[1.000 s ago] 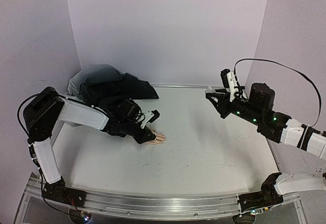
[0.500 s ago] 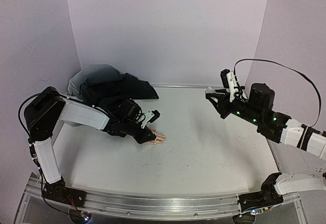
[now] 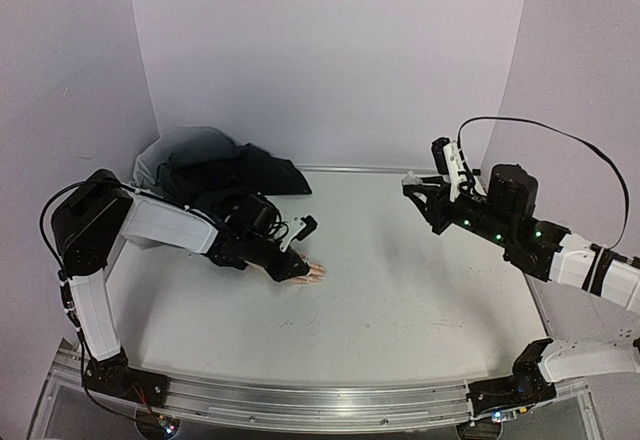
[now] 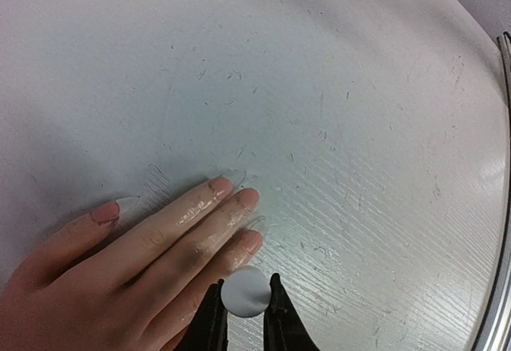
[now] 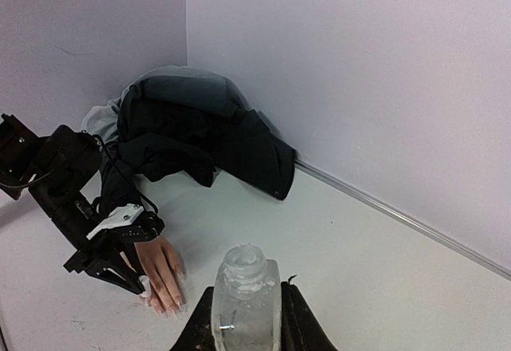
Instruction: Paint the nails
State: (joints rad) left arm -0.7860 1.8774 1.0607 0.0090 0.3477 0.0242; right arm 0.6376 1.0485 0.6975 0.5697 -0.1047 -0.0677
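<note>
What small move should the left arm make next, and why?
Probably ease the left gripper down and slightly forward toward the nearest nail. Its jaws are shut on the white round cap above the mannequin hand, near its fingertips; any brush tip is hidden.

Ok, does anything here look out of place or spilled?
Nothing spilled. The clear bottle is held upright, uncapped, in the right end effector. Only oddities: a dark garment lies crumpled in the far left corner, and the table shows fine scratches near the mannequin hand.
</note>
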